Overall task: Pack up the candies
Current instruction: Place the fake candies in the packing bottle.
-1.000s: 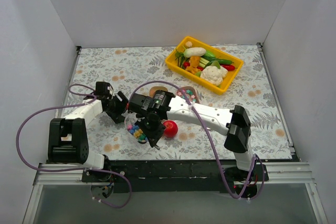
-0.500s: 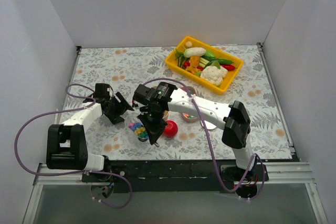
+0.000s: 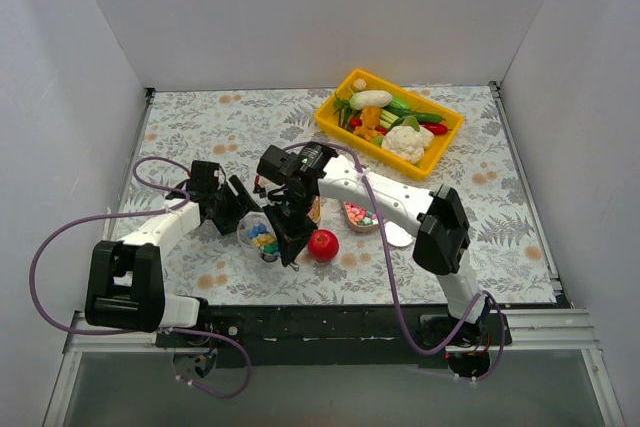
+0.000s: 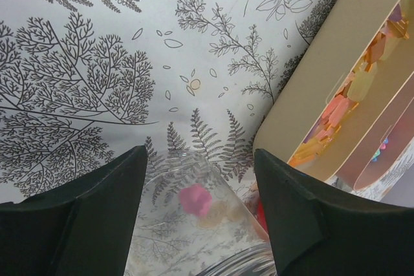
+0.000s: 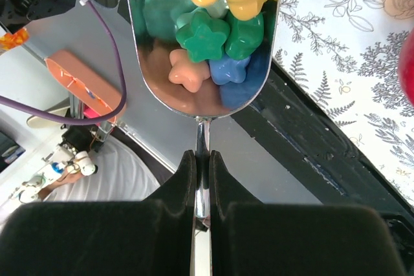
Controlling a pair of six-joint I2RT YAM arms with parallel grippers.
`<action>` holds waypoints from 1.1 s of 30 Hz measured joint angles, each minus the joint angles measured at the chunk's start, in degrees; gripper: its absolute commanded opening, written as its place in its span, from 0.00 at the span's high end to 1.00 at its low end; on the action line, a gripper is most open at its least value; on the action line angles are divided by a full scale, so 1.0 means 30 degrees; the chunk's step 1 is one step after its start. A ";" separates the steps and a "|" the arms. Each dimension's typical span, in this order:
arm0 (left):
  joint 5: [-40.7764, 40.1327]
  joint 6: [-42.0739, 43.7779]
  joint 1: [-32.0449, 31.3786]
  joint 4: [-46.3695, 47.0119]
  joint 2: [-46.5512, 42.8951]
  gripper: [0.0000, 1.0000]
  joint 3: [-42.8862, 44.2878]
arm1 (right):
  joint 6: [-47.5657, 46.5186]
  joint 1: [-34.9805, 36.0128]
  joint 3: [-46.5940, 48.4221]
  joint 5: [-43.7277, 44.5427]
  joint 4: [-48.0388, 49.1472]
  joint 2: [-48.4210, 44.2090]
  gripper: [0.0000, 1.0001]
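- The right gripper (image 5: 202, 159) has its fingers clamped on the spoon (image 5: 194, 105) handle, and the bowl is heaped with star-shaped candies (image 5: 207, 37).
- The left gripper (image 4: 200, 185) brackets the clear cup (image 4: 194, 224), apparently gripping it.
- The step is probably emptying a scoop. The spoon, just beside the cup, must tip over its mouth, away from the red ball (image 3: 322, 244).

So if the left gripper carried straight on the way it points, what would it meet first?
The clear cup sitting between the left gripper's fingers; whether it is gripped I cannot tell. Beyond it the line runs onto the floral tablecloth; the tan candy tray lies to the right, probably missed.
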 measured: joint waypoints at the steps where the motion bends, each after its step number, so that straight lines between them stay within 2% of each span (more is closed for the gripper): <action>1: -0.0080 0.0007 -0.0066 0.0073 0.0000 0.33 0.0000 | 0.0000 0.0000 0.0102 -0.0087 -0.0109 0.0073 0.99; 16: -0.0882 0.0262 -0.0444 0.0692 -0.0007 0.34 -0.0022 | 0.0022 -0.0175 0.0146 -0.1916 -0.0896 0.0313 0.99; 33: -0.1690 0.0481 -0.0692 0.0809 -0.0248 0.34 -0.0634 | 0.0459 -0.1472 0.0627 -0.3905 -0.0940 0.1297 0.99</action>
